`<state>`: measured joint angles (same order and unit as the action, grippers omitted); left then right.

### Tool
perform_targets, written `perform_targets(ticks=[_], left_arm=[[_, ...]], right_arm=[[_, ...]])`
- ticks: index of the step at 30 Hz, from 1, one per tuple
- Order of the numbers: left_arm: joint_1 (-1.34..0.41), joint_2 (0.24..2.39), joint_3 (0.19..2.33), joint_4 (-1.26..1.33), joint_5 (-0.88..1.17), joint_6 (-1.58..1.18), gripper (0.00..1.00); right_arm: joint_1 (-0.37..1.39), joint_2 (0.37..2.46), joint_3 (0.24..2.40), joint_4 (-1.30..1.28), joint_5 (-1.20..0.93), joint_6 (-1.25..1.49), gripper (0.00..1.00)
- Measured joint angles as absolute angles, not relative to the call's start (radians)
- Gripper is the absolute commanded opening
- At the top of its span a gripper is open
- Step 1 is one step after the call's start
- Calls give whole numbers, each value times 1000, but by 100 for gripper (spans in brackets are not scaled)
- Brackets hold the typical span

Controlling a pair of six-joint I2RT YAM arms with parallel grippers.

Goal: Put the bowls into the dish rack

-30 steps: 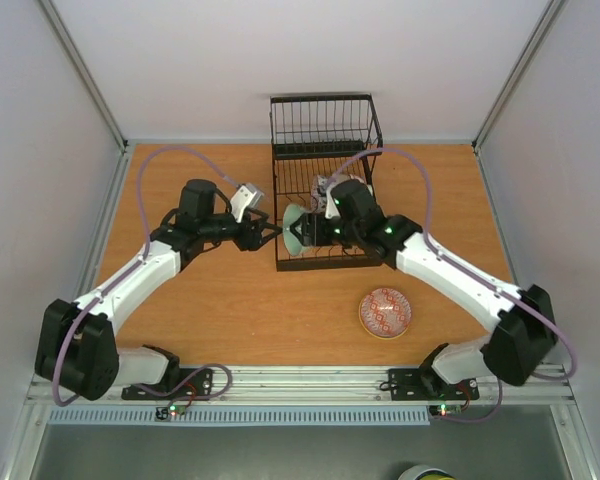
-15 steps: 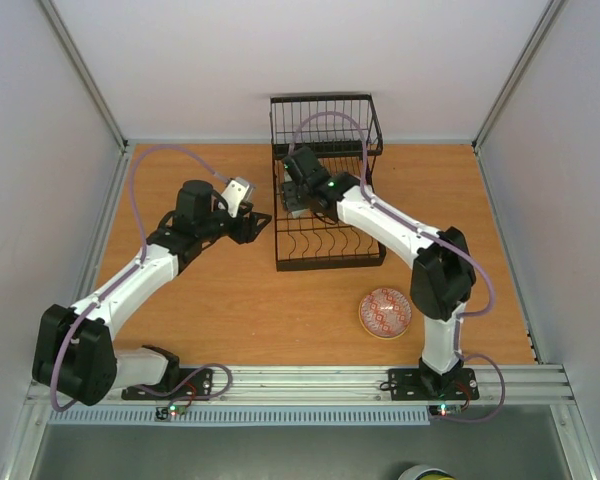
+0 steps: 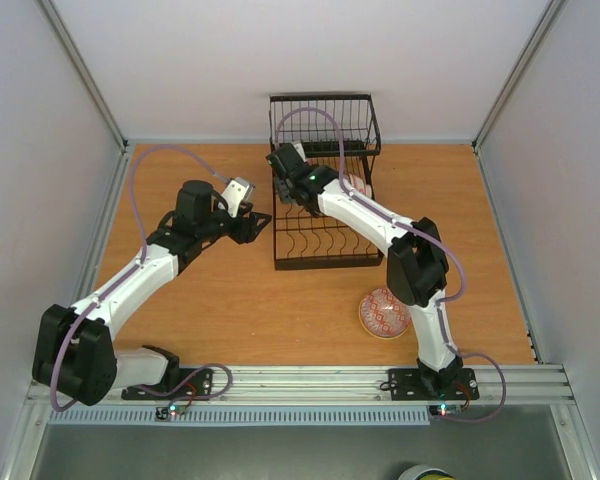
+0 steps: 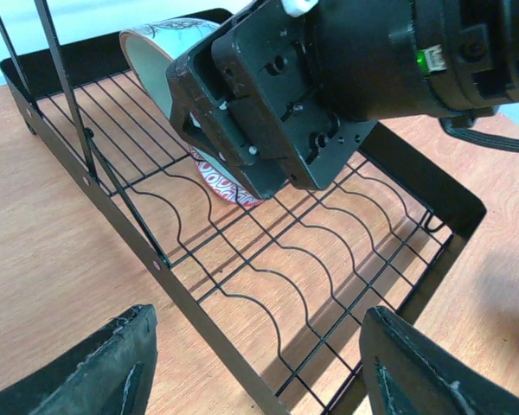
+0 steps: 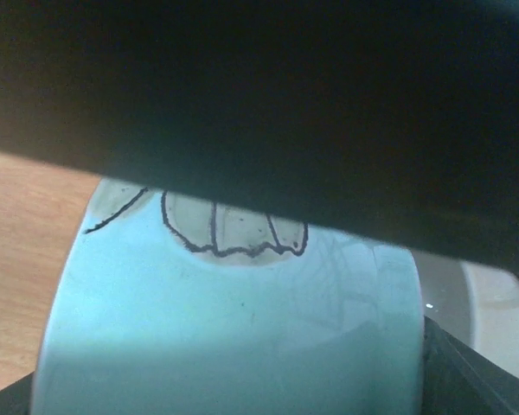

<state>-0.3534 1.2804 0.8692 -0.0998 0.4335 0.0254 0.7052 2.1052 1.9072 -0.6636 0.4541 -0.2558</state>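
Observation:
The black wire dish rack [image 3: 325, 215] stands at the middle back of the table. My right gripper [image 3: 283, 163] reaches into its back left part and is open around a blue-green bowl [image 5: 233, 311], which fills the right wrist view. The bowl's rim [image 4: 160, 47] shows on edge behind the gripper in the left wrist view. A red-patterned bowl [image 4: 227, 186] stands in the rack just beneath and behind it. Another red-patterned bowl [image 3: 385, 312] lies on the table in front of the rack. My left gripper [image 3: 260, 222] is open and empty just outside the rack's left side [image 4: 156, 259].
The rack's taller basket section [image 3: 325, 122] rises at its back. The rack's front rows of curved dividers [image 4: 329, 277] hold nothing. Grey side walls close in the table on the left and right.
My right gripper has carried the blue-green bowl from the rack's front left to its back left. My left gripper has drawn back a little from the rack's side.

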Motion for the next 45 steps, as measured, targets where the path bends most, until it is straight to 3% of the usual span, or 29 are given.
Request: perform_targets(ticks=[9,25,45], left_arm=[[-353,1280,869,-99,434,25,65],[-353,1280,869,-99,438,26,65],[-353,1280,869,-99,445,30,65]], right_arm=[[709,2133,1916,-627,526,-275,1],[749,2088,1680,-558,525,-252,1],[748,2244,1846,-559,641,-290,1]])
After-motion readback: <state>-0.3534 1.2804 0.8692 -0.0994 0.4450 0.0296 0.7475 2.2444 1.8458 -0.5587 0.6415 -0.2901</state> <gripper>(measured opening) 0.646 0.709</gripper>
